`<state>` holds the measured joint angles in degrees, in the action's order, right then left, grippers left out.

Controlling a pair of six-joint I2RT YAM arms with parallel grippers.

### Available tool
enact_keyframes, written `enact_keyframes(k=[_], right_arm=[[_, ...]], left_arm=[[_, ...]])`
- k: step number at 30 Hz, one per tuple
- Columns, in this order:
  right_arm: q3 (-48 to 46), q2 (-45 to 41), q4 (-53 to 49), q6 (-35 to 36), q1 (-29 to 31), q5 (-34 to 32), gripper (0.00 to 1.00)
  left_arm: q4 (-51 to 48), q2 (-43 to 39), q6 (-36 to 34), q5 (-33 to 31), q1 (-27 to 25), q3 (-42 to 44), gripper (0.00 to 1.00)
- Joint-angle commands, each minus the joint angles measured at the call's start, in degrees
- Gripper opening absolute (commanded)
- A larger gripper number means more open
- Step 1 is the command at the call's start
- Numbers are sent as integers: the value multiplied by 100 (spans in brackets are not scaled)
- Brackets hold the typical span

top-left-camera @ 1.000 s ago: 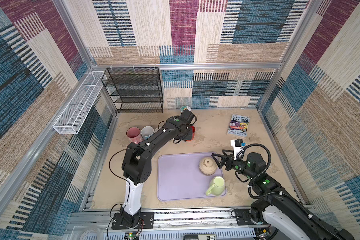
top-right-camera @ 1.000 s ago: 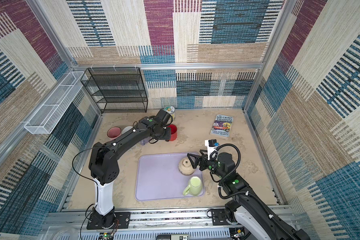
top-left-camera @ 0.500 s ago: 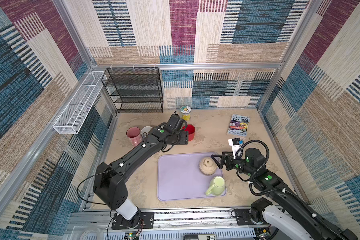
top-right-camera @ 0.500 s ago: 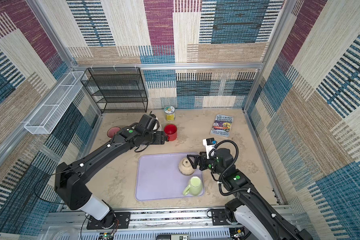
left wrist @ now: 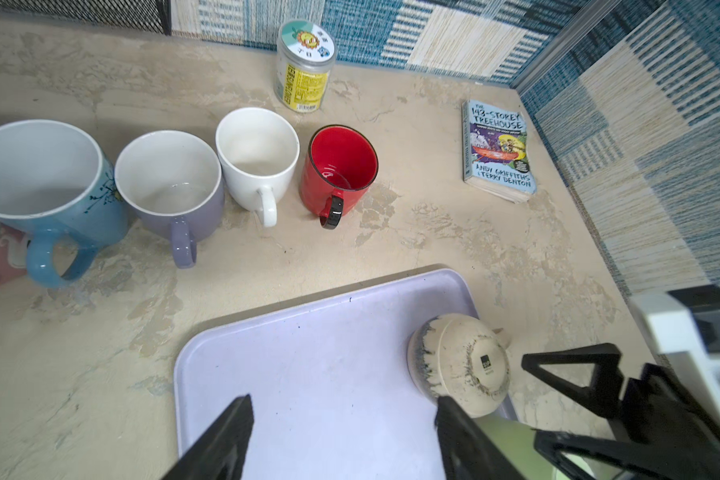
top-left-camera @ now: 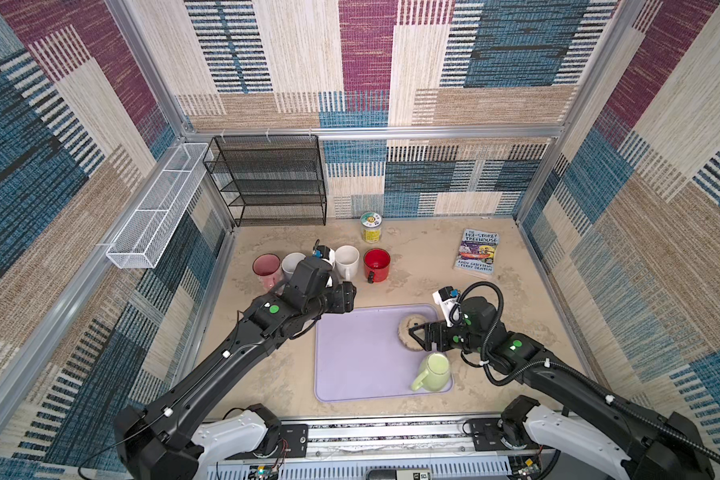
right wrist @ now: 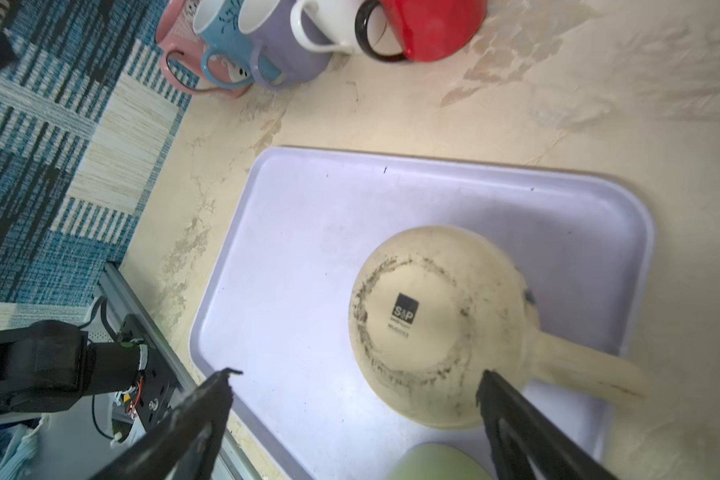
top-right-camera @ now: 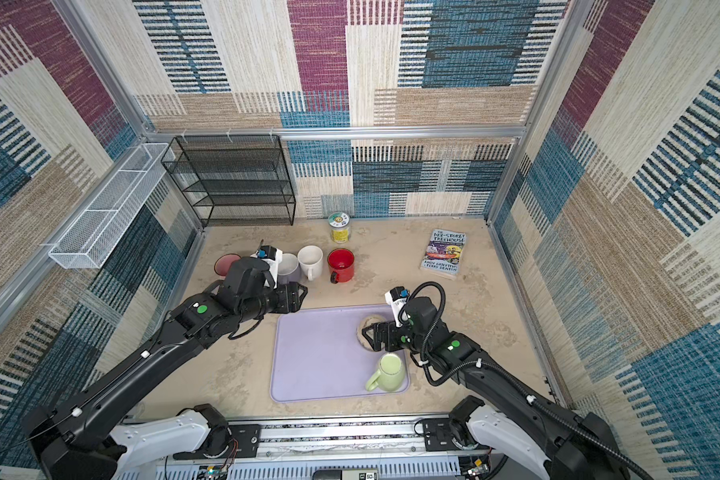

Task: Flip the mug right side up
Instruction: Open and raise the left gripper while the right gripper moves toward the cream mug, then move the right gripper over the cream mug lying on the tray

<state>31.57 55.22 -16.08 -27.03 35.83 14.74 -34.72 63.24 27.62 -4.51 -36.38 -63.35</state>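
Two mugs sit on the lavender tray (top-left-camera: 350,365), near its right edge. One is a cream speckled mug (right wrist: 425,324) lying bottom-up with the maker's stamp showing on its base. Just beside it is a pale green mug (top-left-camera: 433,370) that also looks inverted, though its mouth is hidden. Five more mugs stand upright in a row on the bench (top-left-camera: 433,282) beyond the tray, from the pink mug (top-left-camera: 266,266) to the red mug (left wrist: 341,166); those need nothing.

The right claw (right wrist: 355,374) hovers low at the cream mug, jaws spread wide and empty. One finger is close to where the handle meets the body, the other out over bare tray. The left claw (left wrist: 344,400) is likewise released and empty, poised near the tray's far left corner, well apart from both mugs.

By my reading the step in hand is the approach to the cream mug, with no grasp made. The next move calls for centring the spread jaws across the mug's rounded body, clear of the handle and the green neighbour. Then clench firmly, lift, and roll the wrist half a turn before setting the mug down on its base.
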Motion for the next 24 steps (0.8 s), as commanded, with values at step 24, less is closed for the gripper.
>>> enact_keyframes(k=[24], right_arm=[[1488,2511,835,-375,1370,-117,94]], left_arm=[[-730,-1786,-406,-566,17,876,76]])
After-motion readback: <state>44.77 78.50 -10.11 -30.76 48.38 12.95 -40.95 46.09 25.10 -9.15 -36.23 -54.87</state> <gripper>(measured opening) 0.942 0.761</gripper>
